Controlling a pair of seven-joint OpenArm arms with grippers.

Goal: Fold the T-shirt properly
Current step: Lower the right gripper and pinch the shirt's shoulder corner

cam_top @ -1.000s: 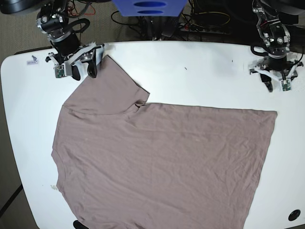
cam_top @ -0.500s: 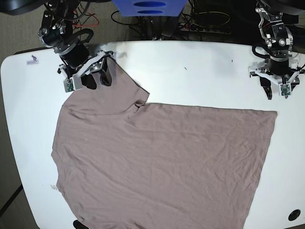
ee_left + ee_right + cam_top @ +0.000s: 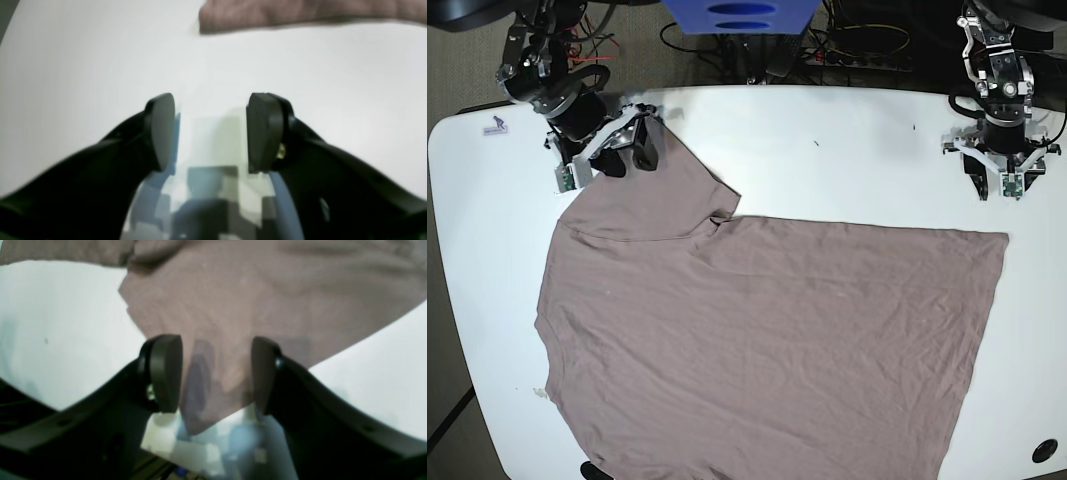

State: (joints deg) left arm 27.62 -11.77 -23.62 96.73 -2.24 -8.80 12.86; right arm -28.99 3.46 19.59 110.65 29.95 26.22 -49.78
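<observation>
Two tools are in play, and we start on the left of the base view with the right tool [image 3: 627, 155]: its jaws stand apart over the sleeve [image 3: 662, 185] of the T-shirt [image 3: 767, 340], pads straddling the sleeve's outer edge, nothing clamped yet. In its wrist view the taupe cloth runs between the fingers [image 3: 165, 373] with white worktop [image 3: 827, 150] on both sides. We judge this the opening step: taking the sleeve to fold it inward over the body. That calls for dropping lower so one pad slides under the thin fabric, then closing on the hem alone.

Moving across, the T-shirt lies flat and lightly wrinkled over most of the worktop, one sleeve up toward the back left, hem toward the right.

Far right, the left tool [image 3: 992, 185] hangs open over bare worktop, just short of the shirt's corner [image 3: 1005, 237], holding nothing.

Cables [image 3: 867, 45] and a blue part [image 3: 739, 15] sit behind the worktop, clear of the fold.
</observation>
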